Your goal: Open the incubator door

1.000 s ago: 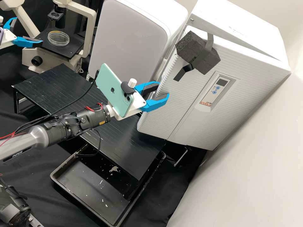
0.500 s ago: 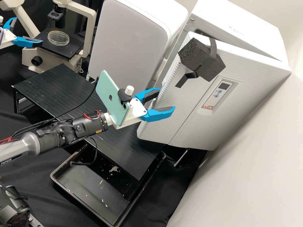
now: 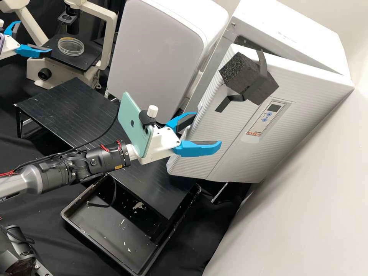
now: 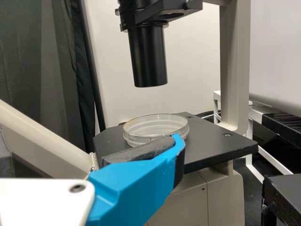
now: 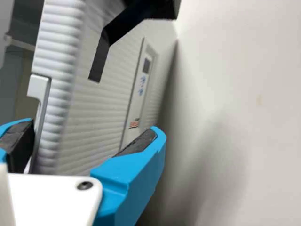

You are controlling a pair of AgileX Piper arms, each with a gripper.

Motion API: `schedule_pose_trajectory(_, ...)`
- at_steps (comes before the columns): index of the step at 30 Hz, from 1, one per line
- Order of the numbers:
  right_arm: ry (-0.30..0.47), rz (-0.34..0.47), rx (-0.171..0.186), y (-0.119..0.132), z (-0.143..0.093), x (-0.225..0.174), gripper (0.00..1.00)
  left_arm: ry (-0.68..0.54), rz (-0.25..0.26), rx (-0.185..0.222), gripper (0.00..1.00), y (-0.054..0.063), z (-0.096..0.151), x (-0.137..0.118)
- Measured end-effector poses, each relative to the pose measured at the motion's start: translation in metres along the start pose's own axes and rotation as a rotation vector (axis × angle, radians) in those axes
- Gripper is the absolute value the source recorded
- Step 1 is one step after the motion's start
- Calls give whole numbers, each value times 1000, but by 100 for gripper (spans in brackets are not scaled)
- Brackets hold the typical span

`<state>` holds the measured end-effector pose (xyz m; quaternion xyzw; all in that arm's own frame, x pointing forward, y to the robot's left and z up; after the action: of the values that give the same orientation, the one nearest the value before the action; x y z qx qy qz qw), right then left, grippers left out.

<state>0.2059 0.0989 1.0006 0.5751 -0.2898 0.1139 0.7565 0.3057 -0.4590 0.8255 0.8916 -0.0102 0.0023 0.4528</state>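
The incubator door [image 3: 230, 122] stands ajar, a dark gap along its top. My right gripper [image 3: 208, 129] is open at the door's ribbed free edge, one finger before the front and the other beyond the edge. In the right wrist view, the door [image 5: 94, 113] edge and a pale handle [image 5: 41, 89] lie between the spread fingers of my right gripper [image 5: 87, 134]; contact cannot be told. At the far left, my left gripper [image 3: 35, 37] is open beside the microscope; in the left wrist view, one finger of the left gripper [image 4: 89, 153] is near a glass dish [image 4: 155, 126].
A black foam block [image 3: 249, 78] is strapped to the door's upper corner, above the control panel [image 3: 266, 119]. A large white appliance [image 3: 157, 53] stands beside the incubator. Below are a black slatted stand [image 3: 73, 111] and a black tray [image 3: 103, 237]. The wall [image 3: 306, 199] rises at right.
The door has swung farther out, its free edge moving toward the viewer and widening the gap. My right gripper has moved along with it, slightly down and right. The left arm has kept still.
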Motion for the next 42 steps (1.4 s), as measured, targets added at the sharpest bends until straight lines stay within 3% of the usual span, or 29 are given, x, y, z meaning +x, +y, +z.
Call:
schedule_pose_trajectory(3, -4, 51, -27, 8, -2, -6, 100, 0, 0, 0, 100, 0, 0, 0)
schedule_pose_trajectory(6, -43, 192, -21, 2, -20, -27, 100, 0, 0, 0, 100, 0, 0, 0)
schedule_pose_trajectory(12, 117, 273, -115, 10, -54, -60, 100, 0, 0, 0, 100, 0, 0, 0)
schedule_pose_trajectory(16, 158, 308, -101, 15, -62, -69, 100, 0, 0, 0, 100, 0, 0, 0)
schedule_pose_trajectory(21, 186, 279, -105, 6, -63, -72, 100, 0, 0, 0, 100, 0, 0, 0)
schedule_pose_trajectory(25, 189, 239, -62, -11, -65, -65, 100, 0, 0, 0, 100, 0, 0, 0)
schedule_pose_trajectory(29, 178, 194, -46, -38, -63, -50, 100, 0, 0, 0, 100, 0, 0, 0)
schedule_pose_trajectory(32, 212, 125, -34, -60, -55, -40, 100, 0, 0, 0, 100, 0, 0, 0)
schedule_pose_trajectory(38, 339, -58, 121, -88, -44, -30, 100, 0, 0, 0, 100, 0, 0, 0)
schedule_pose_trajectory(42, 403, -131, 192, -102, -43, -25, 100, 0, 0, 0, 100, 0, 0, 0)
